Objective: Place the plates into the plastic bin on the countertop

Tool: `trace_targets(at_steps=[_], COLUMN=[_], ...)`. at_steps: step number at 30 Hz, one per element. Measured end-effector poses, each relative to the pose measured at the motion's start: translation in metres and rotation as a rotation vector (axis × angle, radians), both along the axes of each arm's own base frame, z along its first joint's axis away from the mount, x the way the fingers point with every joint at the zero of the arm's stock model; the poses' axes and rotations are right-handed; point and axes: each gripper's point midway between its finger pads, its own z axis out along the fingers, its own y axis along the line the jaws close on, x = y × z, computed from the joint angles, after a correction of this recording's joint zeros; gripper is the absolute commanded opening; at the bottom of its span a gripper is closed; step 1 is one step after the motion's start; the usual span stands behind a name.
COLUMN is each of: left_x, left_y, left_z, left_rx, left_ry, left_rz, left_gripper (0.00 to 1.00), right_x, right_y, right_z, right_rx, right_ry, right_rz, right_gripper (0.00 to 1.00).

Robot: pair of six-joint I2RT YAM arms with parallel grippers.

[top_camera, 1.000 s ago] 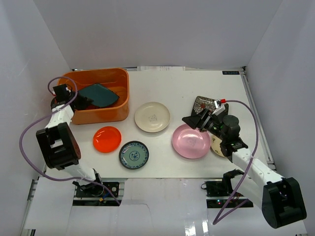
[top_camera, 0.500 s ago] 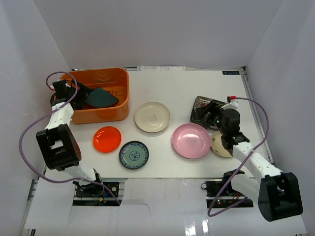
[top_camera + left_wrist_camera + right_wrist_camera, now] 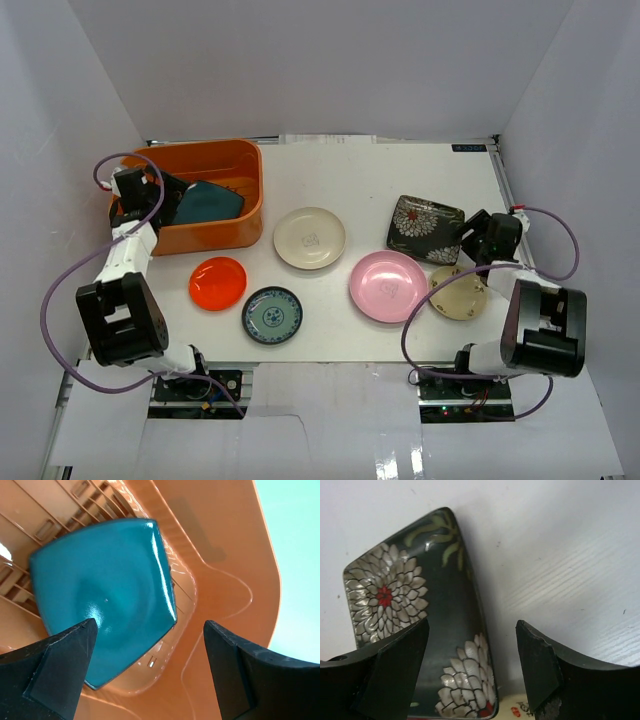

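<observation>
Right gripper (image 3: 471, 655) jaws apart, straddling floral plate (image 3: 415, 610) edge on countertop (image 3: 545, 555); thin flat rim may slip on closing; left gripper (image 3: 150, 650) apart over teal plate (image 3: 105, 595) in bin (image 3: 225, 600).

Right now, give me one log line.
left tool open above teal plate in bin | right tool open at floral plate | one of seven binned

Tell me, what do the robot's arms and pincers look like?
The left arm and right arm are white segments with chunky black joint blocks. A purple cable loops alongside each. The left pincer and right pincer have matte black, wedge-shaped fingers.
</observation>
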Motion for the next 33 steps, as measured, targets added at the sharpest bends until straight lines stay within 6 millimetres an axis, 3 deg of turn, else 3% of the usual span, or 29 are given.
trace_targets(at_steps=[5, 7, 10, 13, 14, 18, 22, 24, 27, 30, 33], left_x=[-0.003, -0.006, -0.012, -0.020, -0.024, -0.039, -0.054, -0.063, -0.077, -0.088, -0.085], left_y=[-0.014, -0.023, -0.046, -0.078, -0.091, -0.141, -0.195, -0.228, -0.282, -0.334, -0.355], left_z=[0.011, 0.025, 0.057, 0.089, 0.098, 0.124, 0.136, 0.140, 0.141, 0.129, 0.106], left_rx=[0.015, 0.031, 0.062, 0.104, 0.118, 0.143, 0.119, 0.098, 0.065, 0.030, 0.009], left_ry=[-0.036, -0.082, -0.165, -0.260, -0.288, -0.376, -0.423, -0.436, -0.437, -0.404, -0.336], left_rz=[-0.037, -0.064, -0.130, -0.232, -0.274, -0.463, -0.676, -0.795, -0.970, -1.119, -1.165], left_gripper=[0.98, 0.98, 0.98, 0.98, 0.98, 0.95, 0.89, 0.88, 0.88, 0.88, 0.88], right_x=[0.004, 0.016, 0.033, 0.041, 0.043, 0.050, 0.046, 0.042, 0.043, 0.045, 0.038], right_y=[-0.006, -0.004, 0.005, 0.017, 0.021, 0.036, 0.042, 0.046, 0.051, 0.060, 0.075], right_z=[-0.036, -0.037, -0.040, -0.044, -0.047, -0.044, -0.040, -0.032, -0.001, 0.050, 0.092], right_rx=[0.134, 0.182, 0.263, 0.351, 0.384, 0.489, 0.544, 0.587, 0.625, 0.626, 0.605], right_ry=[0.084, 0.065, 0.031, -0.004, -0.011, -0.059, -0.075, -0.090, -0.155, -0.276, -0.372], right_rz=[0.029, 0.062, 0.127, 0.172, 0.186, 0.238, 0.217, 0.203, 0.227, 0.305, 0.403], right_gripper=[0.65, 0.60, 0.46, 0.23, 0.10, 0.08, 0.08, 0.08, 0.08, 0.08, 0.08])
